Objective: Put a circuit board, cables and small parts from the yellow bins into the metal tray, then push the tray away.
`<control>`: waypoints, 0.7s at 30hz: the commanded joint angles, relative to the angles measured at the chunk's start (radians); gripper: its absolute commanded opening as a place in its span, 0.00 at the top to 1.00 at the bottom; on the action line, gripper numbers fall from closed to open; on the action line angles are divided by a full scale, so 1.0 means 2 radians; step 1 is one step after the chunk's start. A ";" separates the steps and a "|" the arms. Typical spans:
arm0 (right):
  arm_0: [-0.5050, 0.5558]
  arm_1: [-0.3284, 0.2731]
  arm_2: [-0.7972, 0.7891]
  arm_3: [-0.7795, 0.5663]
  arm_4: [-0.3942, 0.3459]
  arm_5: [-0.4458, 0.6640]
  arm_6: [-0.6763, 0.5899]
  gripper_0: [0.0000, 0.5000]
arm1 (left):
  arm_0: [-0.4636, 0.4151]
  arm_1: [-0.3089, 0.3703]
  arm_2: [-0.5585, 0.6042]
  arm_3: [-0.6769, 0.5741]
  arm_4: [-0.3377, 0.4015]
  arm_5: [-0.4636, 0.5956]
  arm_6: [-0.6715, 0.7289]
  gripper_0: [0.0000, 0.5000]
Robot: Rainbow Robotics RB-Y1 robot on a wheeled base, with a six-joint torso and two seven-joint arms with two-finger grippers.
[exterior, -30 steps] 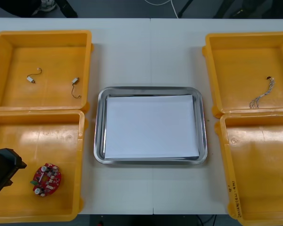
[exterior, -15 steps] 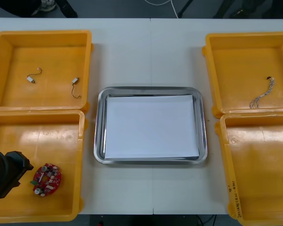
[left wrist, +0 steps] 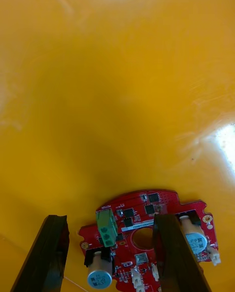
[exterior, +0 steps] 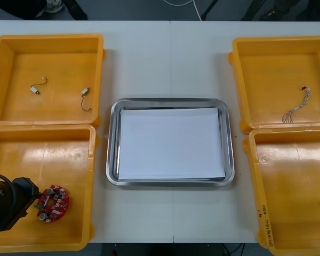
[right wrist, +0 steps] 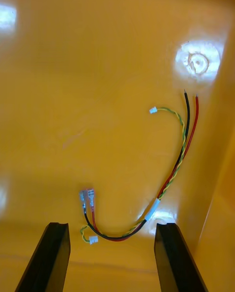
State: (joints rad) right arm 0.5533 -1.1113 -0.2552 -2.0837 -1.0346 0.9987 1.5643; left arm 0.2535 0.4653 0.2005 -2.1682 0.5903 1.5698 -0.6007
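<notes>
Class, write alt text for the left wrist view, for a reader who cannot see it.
The left end effector, fingers open, hangs over a round red circuit board lying flat on the yellow bin's floor. The board carries a green block and two blue cylinders.

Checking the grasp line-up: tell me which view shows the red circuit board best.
The left wrist view: the circuit board lies close up, components distinct, at the open jaws of the left gripper. The front view shows it small in a yellow bin, beside that gripper. The right wrist view faces cables instead.
</notes>
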 commanded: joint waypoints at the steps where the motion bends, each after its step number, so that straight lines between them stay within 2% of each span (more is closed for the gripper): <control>1: 0.058 0.006 0.003 0.011 0.012 -0.047 0.010 0.00 | 0.022 -0.003 -0.012 -0.004 -0.009 -0.009 -0.013 0.00; 6: 0.072 0.010 0.006 0.022 0.016 -0.077 0.010 0.00 | 0.022 -0.003 -0.019 -0.002 -0.013 -0.013 -0.012 0.00; 21: 0.037 0.010 0.029 0.023 0.006 -0.063 0.001 0.00 | 0.016 -0.003 -0.034 0.026 -0.023 -0.046 -0.015 0.00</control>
State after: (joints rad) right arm 0.6615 -1.1051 -0.2298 -2.0452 -1.0157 0.8597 1.5642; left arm 0.2662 0.4653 0.1503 -2.1268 0.5584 1.4989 -0.6007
